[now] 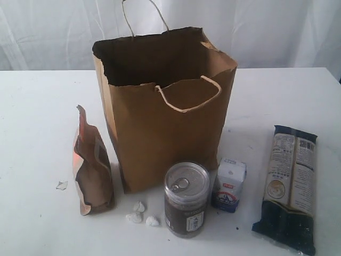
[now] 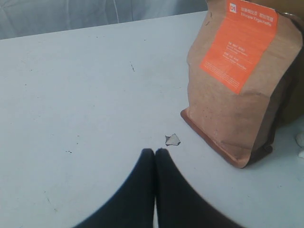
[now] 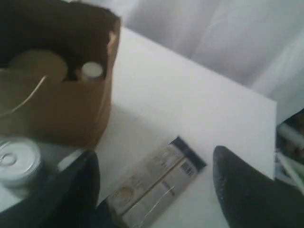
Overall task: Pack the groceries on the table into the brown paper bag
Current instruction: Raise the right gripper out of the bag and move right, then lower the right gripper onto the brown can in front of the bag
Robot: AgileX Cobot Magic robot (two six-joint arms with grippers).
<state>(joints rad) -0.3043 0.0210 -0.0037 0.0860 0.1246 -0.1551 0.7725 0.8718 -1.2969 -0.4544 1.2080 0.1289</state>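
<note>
Left hand (image 2: 155, 159) sits pinched shut on nothing, well above the worktop (image 2: 71, 95), a little short of the brown pouch (image 2: 237, 85). With the fingers closed like that, I'd say it is only parked there, not going for a grip.

Right hand (image 3: 154, 156) is the opposite: fingers spread wide, empty, hanging above the long noodle packet (image 3: 152, 183). That wide spread suits a flat, broad packet, so I reckon this is the next pick.

Over to the brown paper bag (image 1: 165, 133). It stands upright mid-worktop with its mouth open, reachable from either side, and one handle has flopped down its front. Looking in from the right wrist, the gold-lidded jar (image 3: 38, 66) and the white-capped bottle (image 3: 91, 70) stand inside it.

So four are left out. The pouch stands upright to the left of the bag, the pull-tab can (image 1: 186, 200) stands in front of it, and the small carton (image 1: 230, 184) is just beside the can. The noodle packet lies flat, off to the right. White crumbs (image 1: 139, 213) lie between pouch and can.
</note>
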